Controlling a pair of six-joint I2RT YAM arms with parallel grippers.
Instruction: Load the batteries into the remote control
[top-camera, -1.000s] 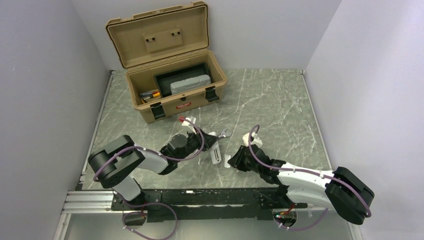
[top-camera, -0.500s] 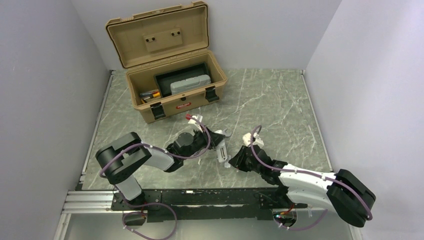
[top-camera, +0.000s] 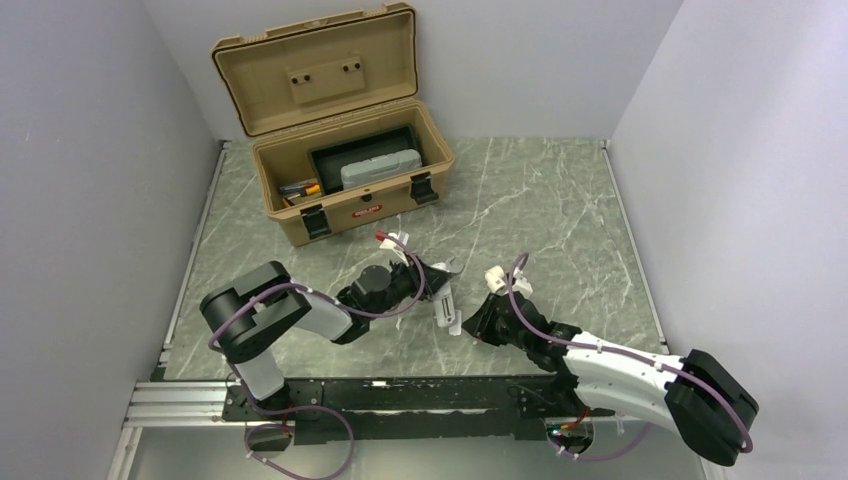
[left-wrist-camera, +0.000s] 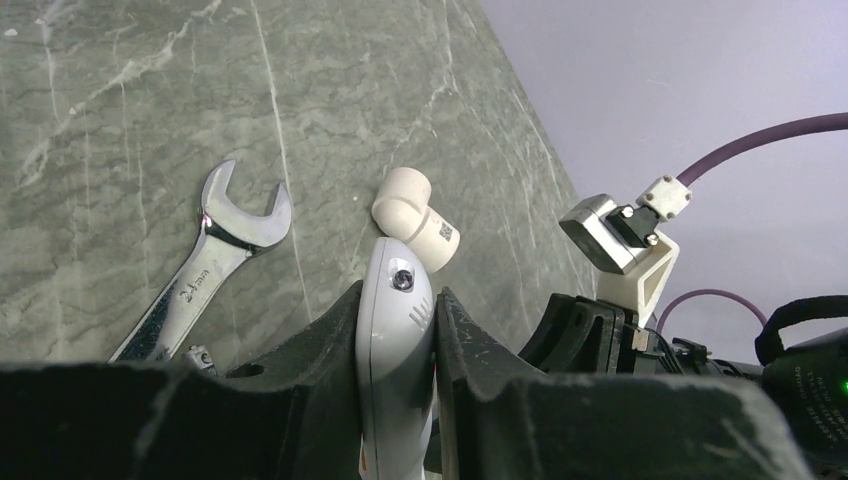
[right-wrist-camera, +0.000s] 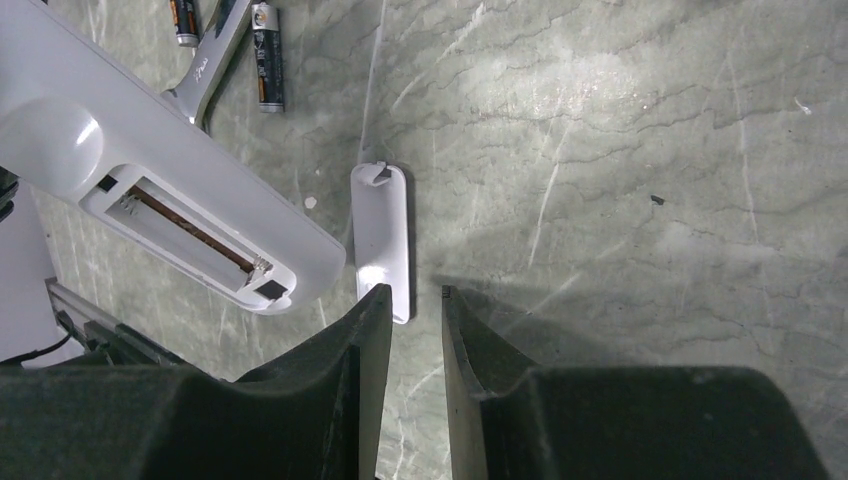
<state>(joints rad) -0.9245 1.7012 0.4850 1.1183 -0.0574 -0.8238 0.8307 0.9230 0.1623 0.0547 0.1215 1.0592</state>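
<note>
My left gripper (top-camera: 432, 285) is shut on the white remote control (left-wrist-camera: 396, 320) and grips its edges, holding it tilted above the table; it also shows in the top view (top-camera: 443, 304). In the right wrist view the remote control (right-wrist-camera: 120, 150) shows its open battery recess (right-wrist-camera: 190, 228), with no batteries in it. The white battery cover (right-wrist-camera: 382, 235) lies flat on the table beside it. Two batteries (right-wrist-camera: 267, 55) lie loose near the wrench. My right gripper (right-wrist-camera: 414, 310) is slightly open and empty, low over the table at the cover's near end.
A silver wrench (left-wrist-camera: 210, 275) and a small white curved plastic piece (left-wrist-camera: 416, 215) lie just beyond the remote. An open tan toolbox (top-camera: 345, 170) stands at the back left. The marble tabletop (top-camera: 560, 220) stretches to the right.
My left gripper has moved right and turned with the remote in it, bringing it closer to my right gripper. My right gripper has shifted slightly away from it.
</note>
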